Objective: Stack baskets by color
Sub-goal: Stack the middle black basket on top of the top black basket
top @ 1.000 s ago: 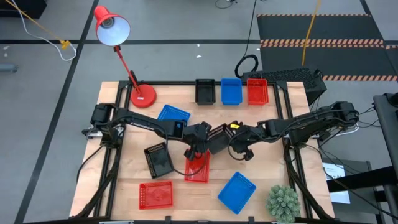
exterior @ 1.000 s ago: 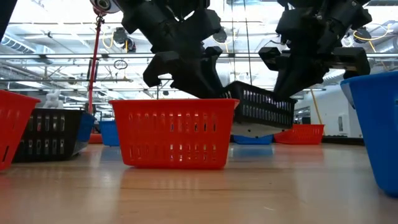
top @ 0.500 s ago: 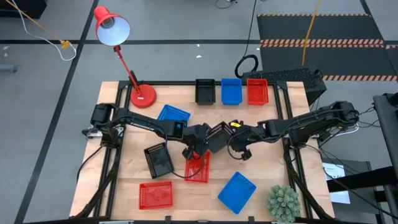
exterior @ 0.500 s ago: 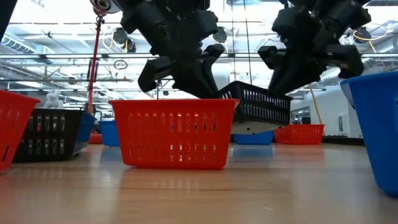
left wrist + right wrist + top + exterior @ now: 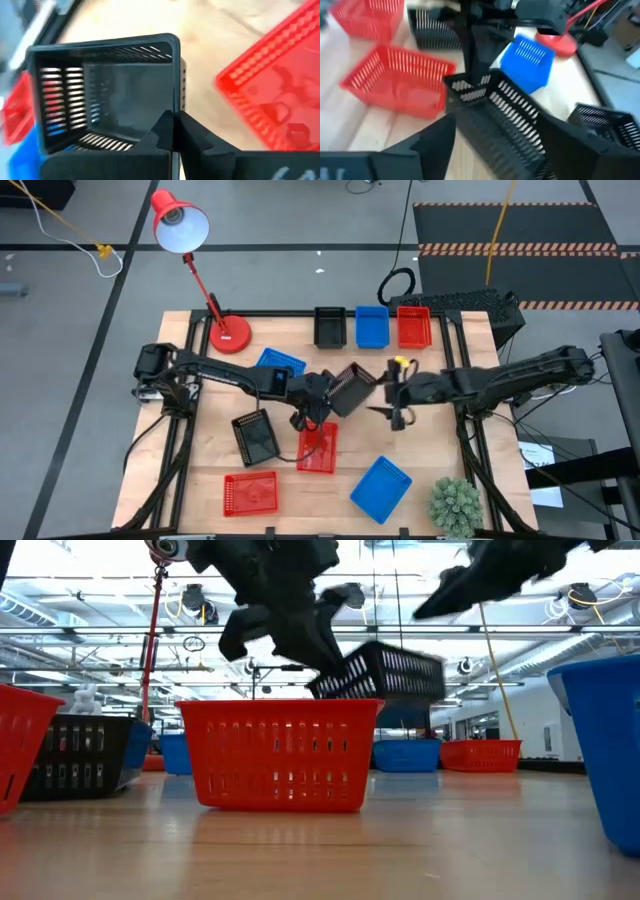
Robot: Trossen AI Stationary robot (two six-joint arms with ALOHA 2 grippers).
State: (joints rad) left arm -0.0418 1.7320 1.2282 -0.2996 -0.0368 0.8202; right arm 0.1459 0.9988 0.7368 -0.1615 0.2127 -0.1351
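A black basket (image 5: 352, 388) hangs tilted over the table's middle with my left gripper (image 5: 320, 406) shut on it. The low view shows this basket (image 5: 385, 675) higher than the rim of the red basket (image 5: 280, 755) in front of it. My right gripper (image 5: 392, 398) stands open just right of the black basket and above it (image 5: 470, 585), touching nothing. In the right wrist view the black basket (image 5: 505, 120) lies ahead of the spread fingers. A black (image 5: 329, 327), a blue (image 5: 372, 327) and a red basket (image 5: 414, 327) rest on their bottoms in a row at the far edge. My left gripper has one wall of the black basket at its rim (image 5: 175, 107), close to a corner. One finger (image 5: 161, 134) is inside the basket and the other (image 5: 196, 137) outside. The fingers slant down from the table's left. The basket hangs tilted, clear of the table.
Loose baskets lie around: blue (image 5: 278, 363) under the left arm, black (image 5: 256, 436), red (image 5: 318, 448), red (image 5: 250, 492) and blue (image 5: 381, 487) toward the near edge. A red lamp's base (image 5: 230, 335) stands far left, a green plant (image 5: 456, 505) near right.
My right gripper has opened, let go of the black basket, and risen. My left gripper has taken hold of the basket's wall and gone up a little. The basket has risen and tipped further.
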